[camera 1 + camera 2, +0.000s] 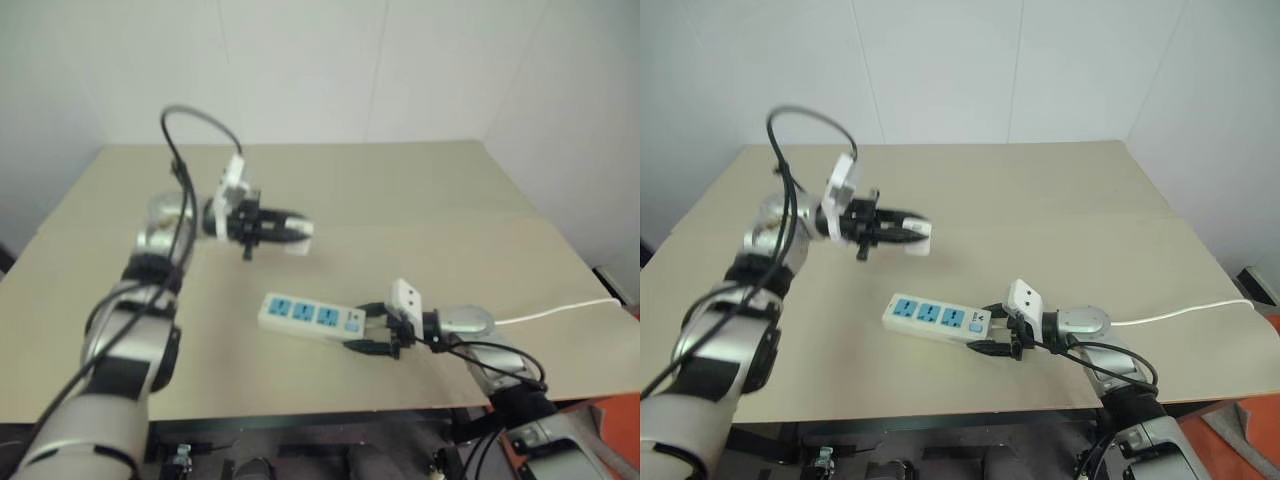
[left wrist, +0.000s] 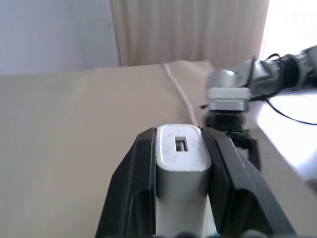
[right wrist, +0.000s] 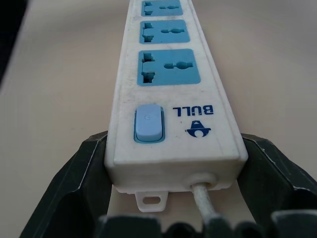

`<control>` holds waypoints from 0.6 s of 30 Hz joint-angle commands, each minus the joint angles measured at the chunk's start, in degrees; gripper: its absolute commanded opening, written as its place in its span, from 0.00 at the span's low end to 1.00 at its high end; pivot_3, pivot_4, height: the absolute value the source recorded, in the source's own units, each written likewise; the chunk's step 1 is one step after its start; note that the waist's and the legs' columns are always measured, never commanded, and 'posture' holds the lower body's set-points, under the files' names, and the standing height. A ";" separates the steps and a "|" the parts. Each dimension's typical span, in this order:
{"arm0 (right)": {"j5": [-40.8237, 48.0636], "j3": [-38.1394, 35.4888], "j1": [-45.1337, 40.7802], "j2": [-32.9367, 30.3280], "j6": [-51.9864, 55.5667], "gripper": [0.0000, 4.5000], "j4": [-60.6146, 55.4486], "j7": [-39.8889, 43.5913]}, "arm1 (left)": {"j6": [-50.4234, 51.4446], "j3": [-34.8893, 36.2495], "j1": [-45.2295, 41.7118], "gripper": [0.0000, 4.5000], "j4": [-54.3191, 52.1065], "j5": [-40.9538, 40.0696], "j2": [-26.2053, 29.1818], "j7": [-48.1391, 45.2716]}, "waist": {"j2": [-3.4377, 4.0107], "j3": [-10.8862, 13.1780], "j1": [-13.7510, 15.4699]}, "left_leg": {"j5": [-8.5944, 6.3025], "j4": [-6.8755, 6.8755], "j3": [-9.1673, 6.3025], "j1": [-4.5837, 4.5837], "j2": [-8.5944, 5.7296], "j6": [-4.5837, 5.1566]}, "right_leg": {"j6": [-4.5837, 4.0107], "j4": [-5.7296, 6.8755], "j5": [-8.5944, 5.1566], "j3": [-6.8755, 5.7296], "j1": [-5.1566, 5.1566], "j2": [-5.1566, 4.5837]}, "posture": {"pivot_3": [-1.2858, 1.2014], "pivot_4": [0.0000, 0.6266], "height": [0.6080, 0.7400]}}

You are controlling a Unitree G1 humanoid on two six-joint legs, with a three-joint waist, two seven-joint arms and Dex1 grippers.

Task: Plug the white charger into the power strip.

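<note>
Evenly, softly lit; faint shadows on the worktop (image 1: 420, 190); window glare and blur in left wrist view.

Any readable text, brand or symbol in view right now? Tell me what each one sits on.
"BULL", seen upside down in the right wrist view, with a small blue logo beside it: on the power strip, next to its blue switch.
A faint round mark on that switch: too faint to read.
The white charger: no lettering seen.

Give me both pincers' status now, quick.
Left pincer: shut on the white charger, held above the table.
Right pincer: fingers wide, closed on the switch end of the power strip.
</note>
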 commanded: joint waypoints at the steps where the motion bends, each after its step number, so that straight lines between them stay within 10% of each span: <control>1: -2.77 3.12 -4.32 2.98 -6.08 0.76 6.23 3.12 | 1.62 -2.83 1.77 0.22 -7.44 -4.78 2.39 -0.20 | 0.00 0.00 0.44 | 0.00 0.01 -0.03 -0.02 -0.02 0.00 | -0.20 0.00 0.12 -0.05 0.01 -0.02 | 0.52 0.24 1.00; 18: -7.32 1.97 -9.31 7.42 -13.09 0.76 22.62 2.01 | 2.37 -5.59 8.87 0.22 -7.07 -7.28 0.48 -0.20 | 0.03 -0.05 0.89 | 0.00 0.06 0.00 0.26 -0.05 0.00 | -0.14 -0.01 0.08 -0.01 0.21 0.01 | 0.52 0.24 1.00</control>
